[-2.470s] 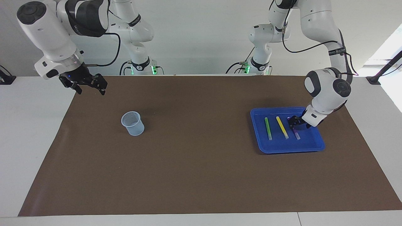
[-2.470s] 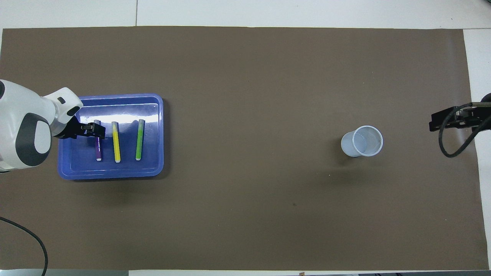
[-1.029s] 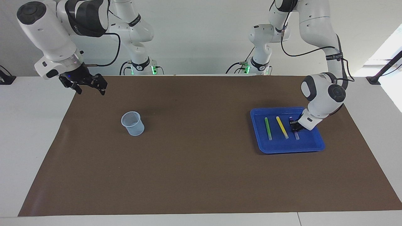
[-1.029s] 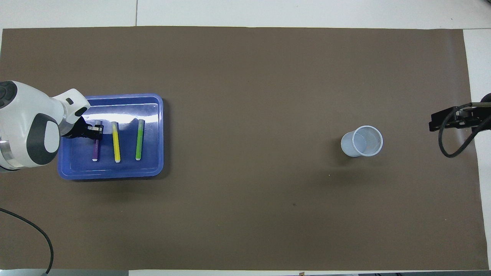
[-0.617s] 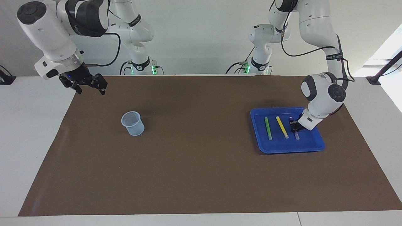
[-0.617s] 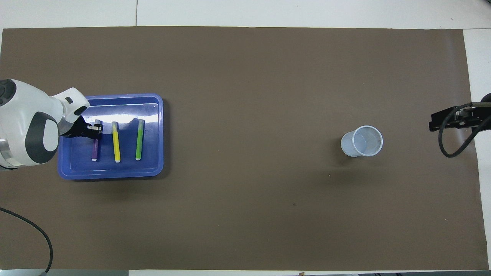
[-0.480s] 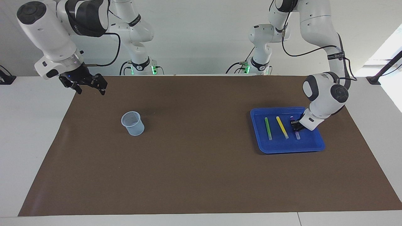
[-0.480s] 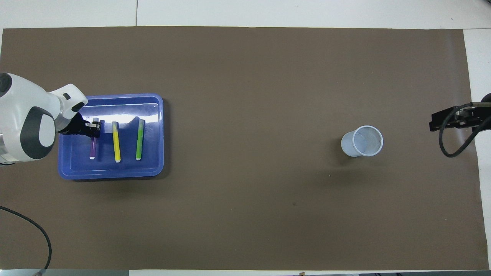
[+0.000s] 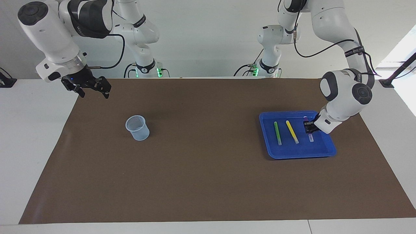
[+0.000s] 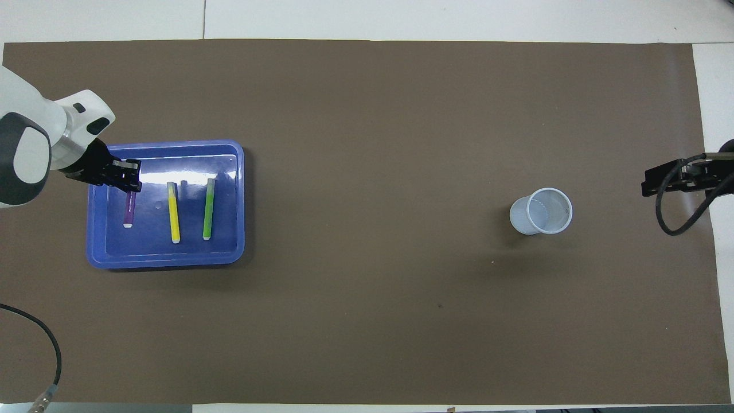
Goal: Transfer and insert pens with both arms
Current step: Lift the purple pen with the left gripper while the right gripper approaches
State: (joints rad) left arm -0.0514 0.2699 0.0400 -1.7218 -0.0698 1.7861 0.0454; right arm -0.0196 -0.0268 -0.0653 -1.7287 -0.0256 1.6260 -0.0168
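My left gripper [image 9: 308, 127] [image 10: 128, 175] is shut on the purple pen [image 9: 311, 137] [image 10: 129, 213] near its upper end. The pen hangs slantwise just over the blue tray [image 9: 300, 154] [image 10: 166, 261], at the side toward the left arm's end of the table. The yellow pen [image 9: 292, 131] [image 10: 174, 213] and the green pen [image 9: 277, 133] [image 10: 209, 209] lie side by side on the tray floor. Over the middle of the mat's edge at the right arm's end, my right gripper [image 9: 92, 91] [image 10: 676, 178] waits in the air, open and holding nothing.
A clear plastic cup [image 9: 138, 128] [image 10: 542, 211] stands upright on the brown mat [image 9: 201, 169] toward the right arm's end. Two small arm bases with green lights [image 9: 148, 70] stand at the robots' edge of the table.
The left gripper closed on the purple pen in the tray, then rose a little with it and shifted slightly across the table. The right arm has not moved.
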